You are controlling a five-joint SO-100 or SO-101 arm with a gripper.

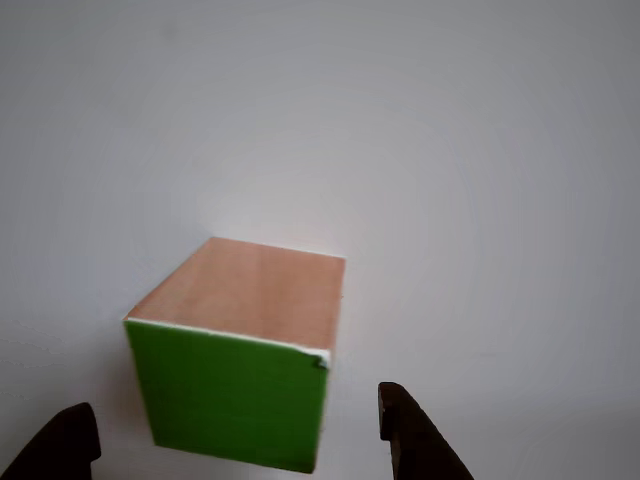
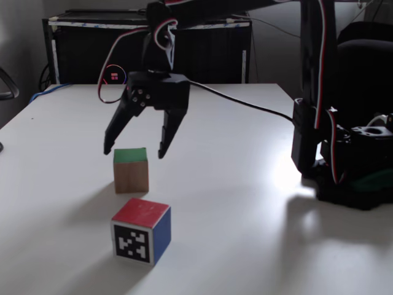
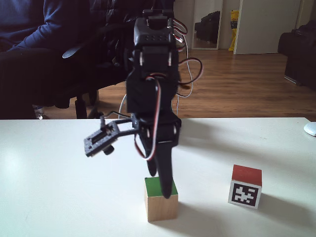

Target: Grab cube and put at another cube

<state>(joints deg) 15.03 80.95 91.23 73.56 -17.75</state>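
In a fixed view the white bench (image 2: 202, 203) carries, from left to right, the cube (image 2: 131, 170) with its green face up, another cube (image 2: 142, 230) just in front of it and slightly right, and the arm's base (image 2: 347, 166) well apart at the right edge. Another cube shows a red top, a black-and-white marker on its near face and a blue side. The two cubes are near each other but not touching.

The pincer (image 2: 136, 151) hangs released just above the green-topped cube, its two dark fingers (image 2: 116, 132) spread wider than the block. In the other view the fingertips (image 1: 405, 430) flank the cube (image 1: 240, 350) at the lower edge.

Behind the bench in a fixed view, a person's dark sleeve (image 3: 24, 29) and a chair (image 3: 84, 74) sit at left.
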